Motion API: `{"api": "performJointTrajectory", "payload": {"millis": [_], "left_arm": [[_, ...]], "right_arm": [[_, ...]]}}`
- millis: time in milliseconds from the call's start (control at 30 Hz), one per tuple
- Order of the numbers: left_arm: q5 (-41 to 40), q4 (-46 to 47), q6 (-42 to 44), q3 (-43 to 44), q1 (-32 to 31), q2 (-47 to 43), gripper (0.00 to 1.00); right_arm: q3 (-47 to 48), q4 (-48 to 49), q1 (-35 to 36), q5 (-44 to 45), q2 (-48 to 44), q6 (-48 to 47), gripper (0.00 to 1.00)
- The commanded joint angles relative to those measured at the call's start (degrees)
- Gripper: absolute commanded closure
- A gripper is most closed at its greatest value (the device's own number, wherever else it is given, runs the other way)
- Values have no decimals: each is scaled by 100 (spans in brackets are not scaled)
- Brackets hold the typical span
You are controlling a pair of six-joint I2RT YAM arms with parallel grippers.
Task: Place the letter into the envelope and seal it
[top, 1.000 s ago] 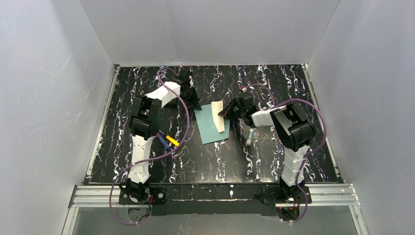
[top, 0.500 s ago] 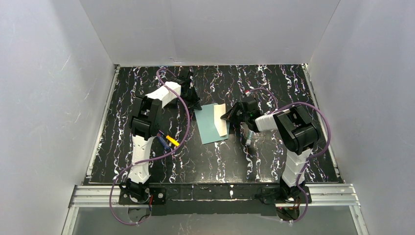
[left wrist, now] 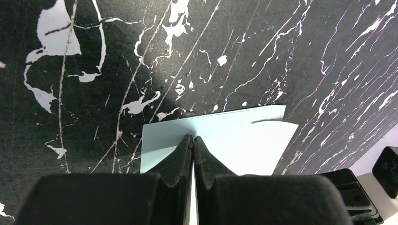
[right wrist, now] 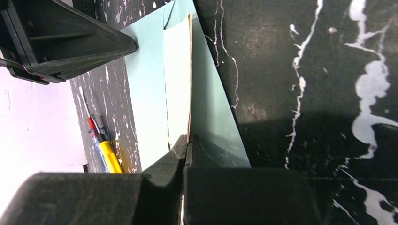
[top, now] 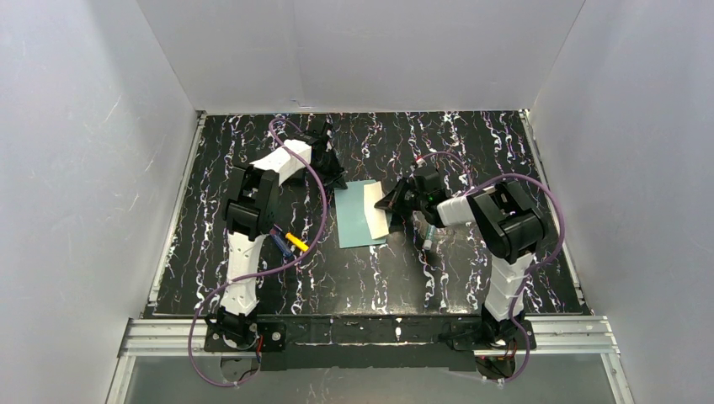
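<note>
Letter (top: 375,210) lies on the right part of the teal envelope (top: 354,220), mid-table (top: 471,278) between the two arms. Its long axis runs far-to-near in the top view, near end skewed slightly right, roughly parallel to the envelope's long side. Pale face up, with a brown line along its right edge in the right wrist view. Can't tell whether any of it is tucked inside.

Right gripper (top: 389,202): fingers pressed together, pinching the letter's right edge, which runs straight into the finger gap.

Left gripper (top: 337,179): fingers pressed together, tips down on the envelope's far-left corner. Can't tell if paper is caught between them.

Pens (top: 290,241) lie by the left arm, well clear of the envelope.
</note>
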Motion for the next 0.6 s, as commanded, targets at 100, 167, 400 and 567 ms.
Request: {"api": "performJointTrajectory", "payload": {"millis": [100,167,400,567], "left_arm": [[-172,-307,205,-257,-16,173,92],[74,-206,271,-318,-15,10,78],[211,-693,992,71,3,-607,30],[-240,-1151,948,-476,2,-1139,27]], "right_arm": [[361,-141,132,-40,396,-113,99],[435,-125,132,41,460,-76,99],[424,-148,132,253,516,-79,99],[516,-171,132,256,626,-49,99]]}}
